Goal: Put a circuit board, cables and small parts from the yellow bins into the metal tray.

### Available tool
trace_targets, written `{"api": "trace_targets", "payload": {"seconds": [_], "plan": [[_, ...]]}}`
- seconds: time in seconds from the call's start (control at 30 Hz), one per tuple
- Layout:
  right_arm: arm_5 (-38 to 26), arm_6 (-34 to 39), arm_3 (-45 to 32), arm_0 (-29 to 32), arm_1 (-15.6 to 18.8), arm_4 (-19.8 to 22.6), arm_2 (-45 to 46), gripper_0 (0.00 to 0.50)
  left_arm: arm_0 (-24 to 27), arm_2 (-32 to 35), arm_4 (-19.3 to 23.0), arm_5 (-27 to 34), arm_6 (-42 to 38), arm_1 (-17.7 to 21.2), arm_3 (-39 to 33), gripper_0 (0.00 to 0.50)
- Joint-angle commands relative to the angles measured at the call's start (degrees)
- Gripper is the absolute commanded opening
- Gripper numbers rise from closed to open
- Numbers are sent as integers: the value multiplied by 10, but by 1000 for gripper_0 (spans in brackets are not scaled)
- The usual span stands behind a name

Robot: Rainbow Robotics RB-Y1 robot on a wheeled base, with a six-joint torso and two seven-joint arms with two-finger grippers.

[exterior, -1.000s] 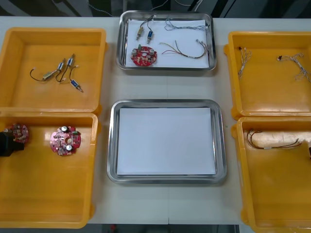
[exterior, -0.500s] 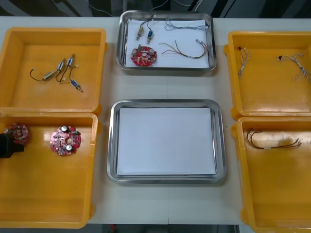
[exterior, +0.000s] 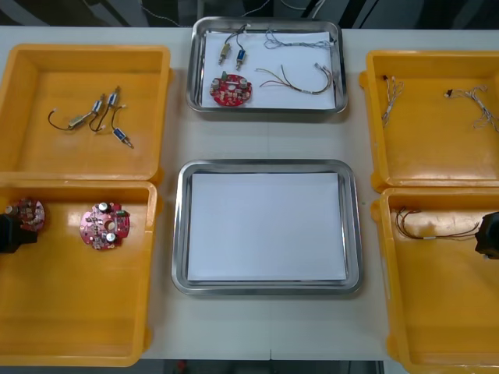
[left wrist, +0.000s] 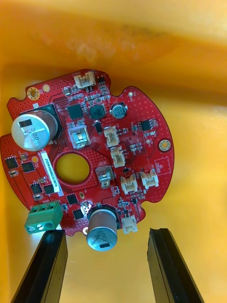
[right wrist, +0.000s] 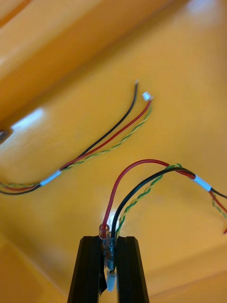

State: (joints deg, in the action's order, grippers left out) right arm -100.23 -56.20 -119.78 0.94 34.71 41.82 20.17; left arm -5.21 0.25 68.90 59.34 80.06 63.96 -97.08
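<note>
Red board [left wrist: 90, 156] under my left wrist, green block [left wrist: 44, 217] on its edge, silver cans [left wrist: 34, 129], white sockets [left wrist: 111, 136]. On my right, the cable [right wrist: 156, 178]: red strand, black strand, a green-yellow twist, white bands. Yellow bins [exterior: 78, 312], shiny tray [exterior: 181, 234] with white inside, black fingers [right wrist: 90, 270].

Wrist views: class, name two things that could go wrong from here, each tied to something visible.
1. The right hand pinches the cable only by its end plug. When lifted, it may slip out, or drag the second cable lying beside it.
2. The left hand is open at the circuit board's edge, astride a tall silver component. Closing may press on that component instead of the board.
</note>
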Motion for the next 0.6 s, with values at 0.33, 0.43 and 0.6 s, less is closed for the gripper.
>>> {"api": "trace_targets", "payload": {"seconds": [0.33, 0.43, 0.6], "plan": [[6, 40, -79, 43, -75, -9, -20, 0, 3, -5, -2, -11, 40, 27, 0, 332], [30, 44, -87, 62, -75, -14, -32, 0, 3, -7, -1, -11, 39, 26, 0, 8], [36, 44, -87, 70, -75, -15, -33, 0, 5, -9, -1, -13, 37, 26, 0, 0]]}}
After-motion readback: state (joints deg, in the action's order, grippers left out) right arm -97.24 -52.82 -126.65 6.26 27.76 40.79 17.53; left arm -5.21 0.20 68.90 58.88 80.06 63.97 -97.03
